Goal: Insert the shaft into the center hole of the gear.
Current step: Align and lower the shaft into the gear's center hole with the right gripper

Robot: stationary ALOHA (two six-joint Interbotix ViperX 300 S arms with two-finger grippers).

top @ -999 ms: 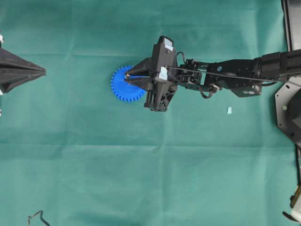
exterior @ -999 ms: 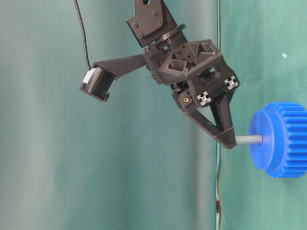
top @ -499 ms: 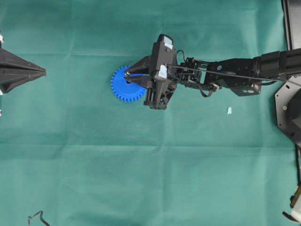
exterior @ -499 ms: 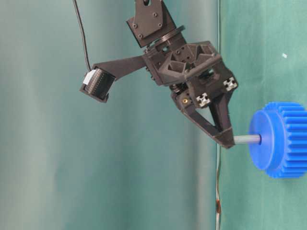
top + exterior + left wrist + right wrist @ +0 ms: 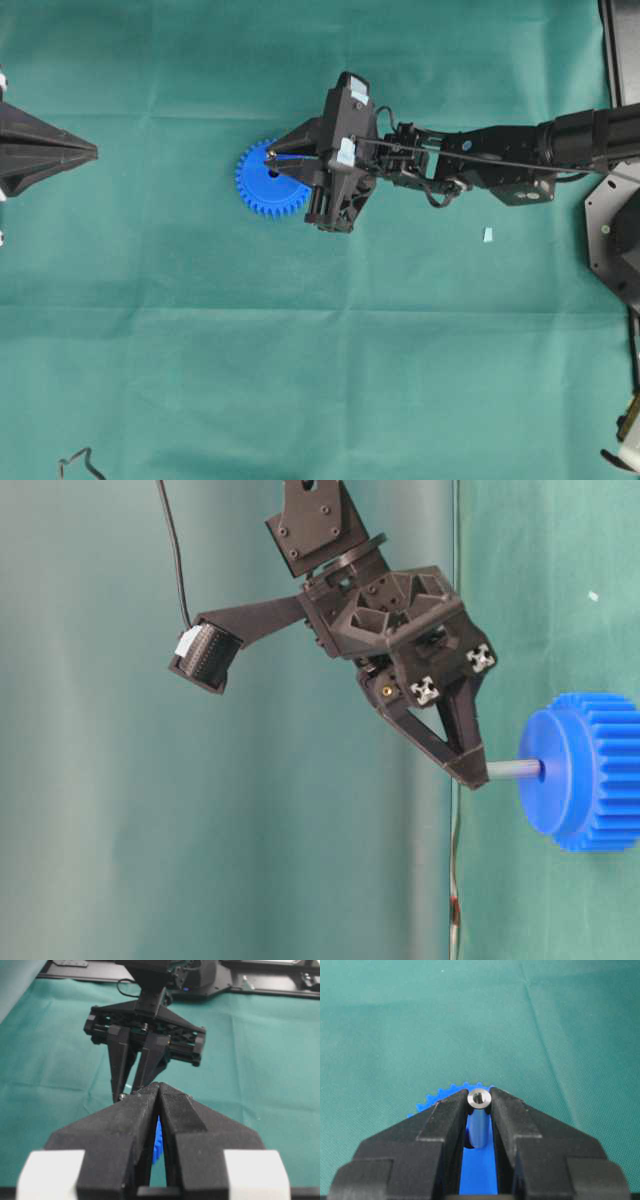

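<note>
Green cloth (image 5: 300, 380) is covering the whole work surface, and one blue gear (image 5: 262, 186) is lying flat on it, serving here as the landmark. One shaft (image 5: 512, 770) is standing on the gear's face at the center hole, which is visible as a dark opening beside the shaft's lower end in the overhead view; how deep the shaft is sitting cannot be told. In the table-level view, which is turned on its side, the shaft's long axis is running square to the gear's face, pointing straight away from the cloth. The right gripper (image 5: 479, 1101) is reaching over the gear from the side away from the left arm, and its jaws are standing narrow, pinching the shaft's upper end between the two fingers (image 5: 445, 1117). The shaft is thus lying directly between the jaws, with the gear directly beyond its lower end along the same axis, so the coming move is judged to be a push along that axis, toward the gear's face. The left gripper (image 5: 159, 1091) is waiting well apart from the gear, on the opposite side, with its jaws pressed together on nothing. The right arm is clearly the nearer one. One small pale scrap (image 5: 488, 235) is lying well away from the gear, beyond the right arm's wrist.
</note>
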